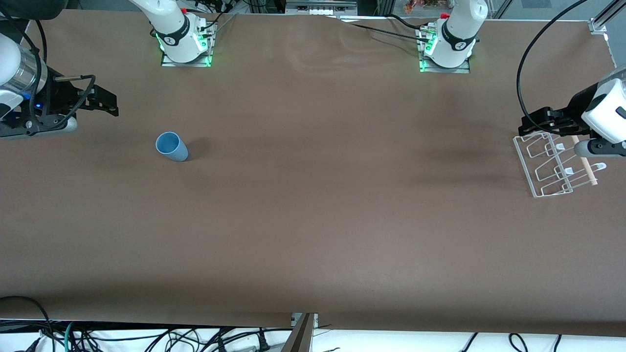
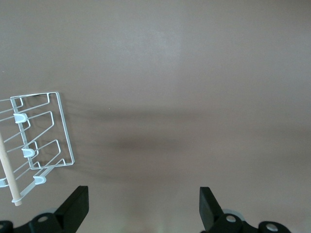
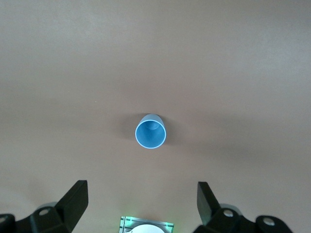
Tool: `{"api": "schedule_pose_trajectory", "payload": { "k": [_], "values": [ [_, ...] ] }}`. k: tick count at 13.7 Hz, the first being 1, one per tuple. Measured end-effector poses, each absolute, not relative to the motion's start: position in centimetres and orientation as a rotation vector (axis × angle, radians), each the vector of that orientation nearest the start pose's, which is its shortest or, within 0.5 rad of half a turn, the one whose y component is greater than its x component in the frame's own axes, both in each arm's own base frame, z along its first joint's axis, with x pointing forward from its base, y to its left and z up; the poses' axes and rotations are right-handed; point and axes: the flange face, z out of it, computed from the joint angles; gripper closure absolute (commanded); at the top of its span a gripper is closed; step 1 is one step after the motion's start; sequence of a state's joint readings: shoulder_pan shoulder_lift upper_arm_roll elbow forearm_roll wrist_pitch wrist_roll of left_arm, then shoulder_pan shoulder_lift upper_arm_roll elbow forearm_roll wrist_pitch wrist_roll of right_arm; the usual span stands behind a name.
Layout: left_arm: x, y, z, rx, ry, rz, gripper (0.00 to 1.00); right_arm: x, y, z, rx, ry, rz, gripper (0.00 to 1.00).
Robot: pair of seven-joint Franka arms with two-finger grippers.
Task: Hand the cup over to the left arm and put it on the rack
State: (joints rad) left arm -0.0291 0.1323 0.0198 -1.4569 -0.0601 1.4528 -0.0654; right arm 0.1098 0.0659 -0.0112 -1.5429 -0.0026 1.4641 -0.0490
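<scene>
The light-blue cup [image 1: 172, 146] stands upright, mouth up, on the brown table toward the right arm's end. In the right wrist view the cup [image 3: 150, 132] shows from above. My right gripper [image 1: 110, 103] hovers over bare table, apart from the cup, open and empty [image 3: 142, 204]. The white wire rack [image 1: 555, 164] with its wooden rod [image 1: 585, 164] lies at the left arm's end. My left gripper [image 1: 527, 124] hovers over the rack's corner, open and empty [image 2: 143, 208]. The rack [image 2: 41, 138] shows beside it in the left wrist view.
The two arm bases [image 1: 186, 46] [image 1: 447, 51] with green lights stand at the table's edge farthest from the front camera. A black cable [image 1: 525, 73] loops above the table near the left arm. The right arm's base [image 3: 146, 226] shows between the right fingers.
</scene>
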Motion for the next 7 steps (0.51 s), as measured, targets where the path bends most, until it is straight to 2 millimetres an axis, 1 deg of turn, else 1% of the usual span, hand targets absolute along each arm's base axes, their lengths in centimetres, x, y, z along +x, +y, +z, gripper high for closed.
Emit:
{"api": "schedule_pose_trajectory", "payload": {
  "k": [7],
  "values": [
    [57.78,-1.7,59.26,-3.182,-0.072,0.257,0.0,55.83,5.75,59.04,-3.13,-0.238,0.243,0.01]
  ]
}}
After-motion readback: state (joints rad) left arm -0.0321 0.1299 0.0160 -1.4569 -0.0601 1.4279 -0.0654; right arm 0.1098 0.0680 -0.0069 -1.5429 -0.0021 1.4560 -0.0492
